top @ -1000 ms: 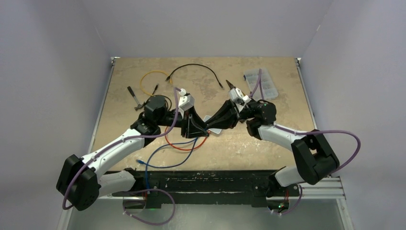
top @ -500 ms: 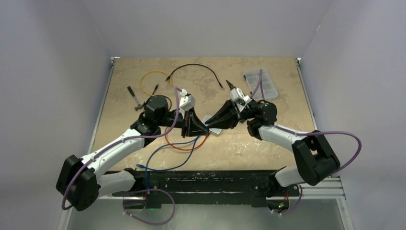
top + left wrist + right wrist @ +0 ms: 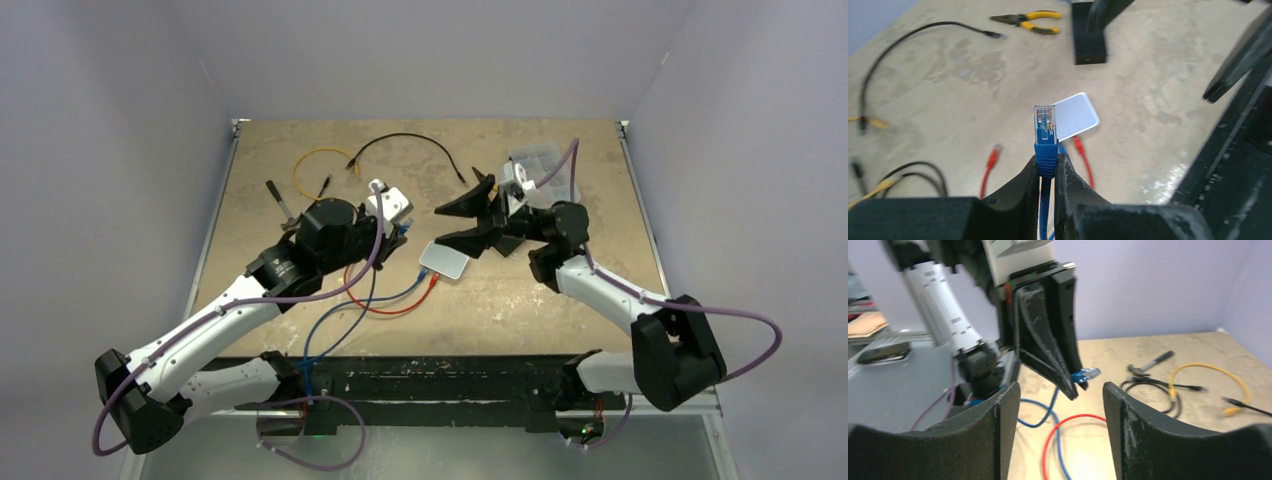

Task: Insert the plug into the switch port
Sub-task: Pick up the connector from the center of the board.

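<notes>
My left gripper [image 3: 404, 229] is shut on a blue cable's boot just behind its clear plug [image 3: 1045, 121]. The plug sticks out past the fingertips, held above the table. The switch [image 3: 446, 260], a small flat white box, lies on the table ahead of the plug and slightly to the right [image 3: 1076, 115]. A red plug [image 3: 1077, 144] and a blue lead sit at its near edge. My right gripper [image 3: 440, 224] hangs open above the switch's far side, with nothing between its fingers. Its wrist view looks through the open jaws [image 3: 1060, 388] at the left gripper [image 3: 1048, 340] and blue plug [image 3: 1088, 374].
A red cable [image 3: 385, 305] and the blue cable [image 3: 340, 320] loop on the table in front of the arms. Farther back lie a yellow cable [image 3: 315, 160], a black cable [image 3: 410, 140], a small tool [image 3: 280, 205], yellow-handled pliers [image 3: 1030, 20] and a clear parts box [image 3: 545, 160].
The two grippers were tip to tip over the switch. My left gripper shut on the blue plug and moved forward and left. The right one opened and rose away, uncovering the switch.
</notes>
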